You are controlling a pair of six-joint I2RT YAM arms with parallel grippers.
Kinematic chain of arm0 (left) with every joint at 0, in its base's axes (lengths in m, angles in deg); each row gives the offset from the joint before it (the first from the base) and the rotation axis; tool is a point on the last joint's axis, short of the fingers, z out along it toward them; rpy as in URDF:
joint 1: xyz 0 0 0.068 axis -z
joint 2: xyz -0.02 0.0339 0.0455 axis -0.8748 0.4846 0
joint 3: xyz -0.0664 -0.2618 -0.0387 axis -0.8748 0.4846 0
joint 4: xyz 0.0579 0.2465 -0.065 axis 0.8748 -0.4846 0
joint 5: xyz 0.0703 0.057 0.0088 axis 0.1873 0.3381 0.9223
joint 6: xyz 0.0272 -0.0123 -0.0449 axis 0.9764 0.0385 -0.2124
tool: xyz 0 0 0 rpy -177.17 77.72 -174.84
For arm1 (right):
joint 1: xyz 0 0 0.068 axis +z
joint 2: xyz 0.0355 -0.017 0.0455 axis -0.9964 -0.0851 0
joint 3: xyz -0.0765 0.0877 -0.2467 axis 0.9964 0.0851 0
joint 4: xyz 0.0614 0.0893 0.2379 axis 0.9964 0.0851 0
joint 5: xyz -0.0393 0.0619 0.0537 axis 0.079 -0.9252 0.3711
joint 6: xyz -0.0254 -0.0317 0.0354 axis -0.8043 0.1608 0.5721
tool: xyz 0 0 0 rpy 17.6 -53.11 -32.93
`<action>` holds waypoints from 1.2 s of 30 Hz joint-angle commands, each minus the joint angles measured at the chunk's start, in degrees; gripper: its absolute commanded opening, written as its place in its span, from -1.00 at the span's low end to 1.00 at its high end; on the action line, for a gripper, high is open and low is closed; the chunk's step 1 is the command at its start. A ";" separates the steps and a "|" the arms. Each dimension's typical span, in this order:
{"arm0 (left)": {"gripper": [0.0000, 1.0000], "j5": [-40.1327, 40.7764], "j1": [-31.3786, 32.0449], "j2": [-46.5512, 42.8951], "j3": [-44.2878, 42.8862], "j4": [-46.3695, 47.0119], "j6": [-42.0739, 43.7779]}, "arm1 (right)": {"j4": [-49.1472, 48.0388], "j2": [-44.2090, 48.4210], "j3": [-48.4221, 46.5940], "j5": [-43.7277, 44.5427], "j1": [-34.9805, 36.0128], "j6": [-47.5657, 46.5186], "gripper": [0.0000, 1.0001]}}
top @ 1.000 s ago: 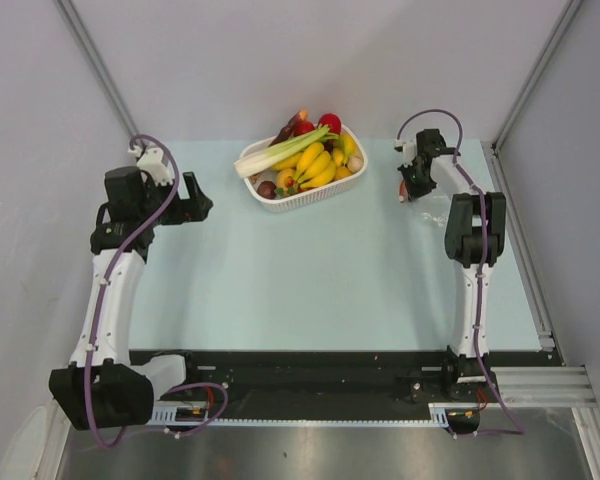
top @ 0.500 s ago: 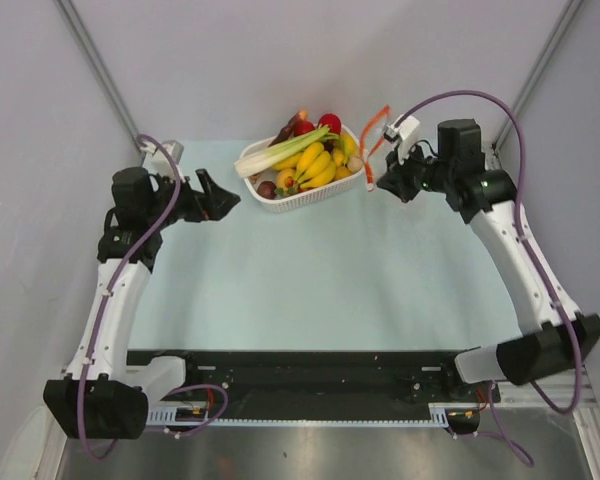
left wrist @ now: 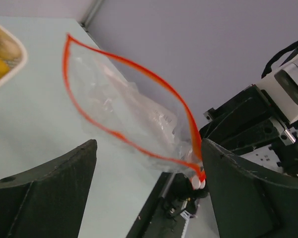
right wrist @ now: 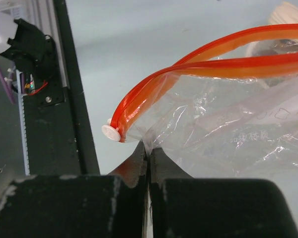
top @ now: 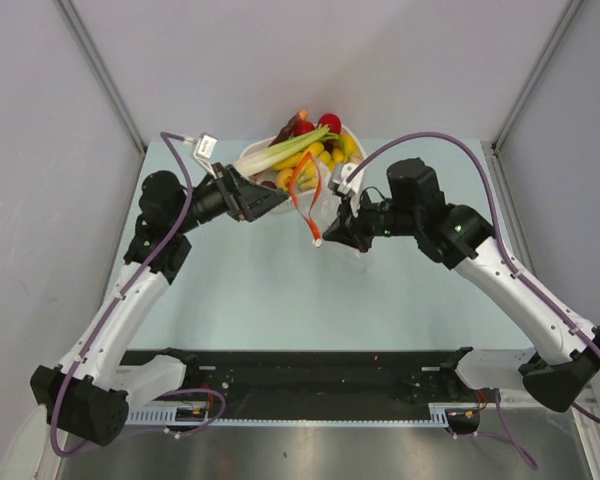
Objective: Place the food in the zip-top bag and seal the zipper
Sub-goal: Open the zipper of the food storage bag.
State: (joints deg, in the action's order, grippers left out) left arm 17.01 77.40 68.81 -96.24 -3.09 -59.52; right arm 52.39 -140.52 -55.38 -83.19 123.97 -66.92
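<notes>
The clear zip-top bag [top: 315,205] hangs in front of the basket, above the table. My right gripper [top: 332,238] is shut on its plastic corner just below the zipper's white end tab [right wrist: 111,132]. The orange-red zipper [top: 300,185] is open and forms a loop [left wrist: 139,67]. My left gripper [top: 265,200] is open and empty, close to the left of the bag's mouth, with the bag [left wrist: 134,114] between and beyond its fingers [left wrist: 44,188]. The food lies in the basket: yellow bananas [top: 327,158], red pieces [top: 330,122] and a dark vegetable [top: 285,130]. The bag looks empty.
The white slatted basket [top: 252,157] stands at the back middle, partly hidden by the left gripper and the bag, with a green-white leek [top: 285,150] across it. Its rim also shows in the left wrist view [left wrist: 12,64]. Grey walls close in on the table's three far sides.
Both arms swung in towards the middle. My right gripper carried the bag left from beside the basket to in front of it. My left gripper moved right, up to the bag's mouth.
</notes>
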 commanded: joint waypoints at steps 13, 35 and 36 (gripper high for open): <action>0.44 3.18 8.05 2.30 7.95 -1.99 -9.79 | -4.35 5.26 5.73 21.02 8.96 -1.94 -1.00; 0.72 4.51 7.88 9.13 -2.06 -11.83 -7.76 | -7.24 6.58 8.10 21.65 12.12 -3.17 -1.00; 0.72 4.07 7.88 10.19 -3.28 -12.27 -7.94 | -7.59 6.05 8.10 21.29 13.26 -3.61 -1.00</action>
State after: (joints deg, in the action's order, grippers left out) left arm 23.21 85.22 76.50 -96.20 -16.42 -65.18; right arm 49.05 -134.84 -47.14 -60.26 134.74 -68.58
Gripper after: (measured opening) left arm 0.860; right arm 0.011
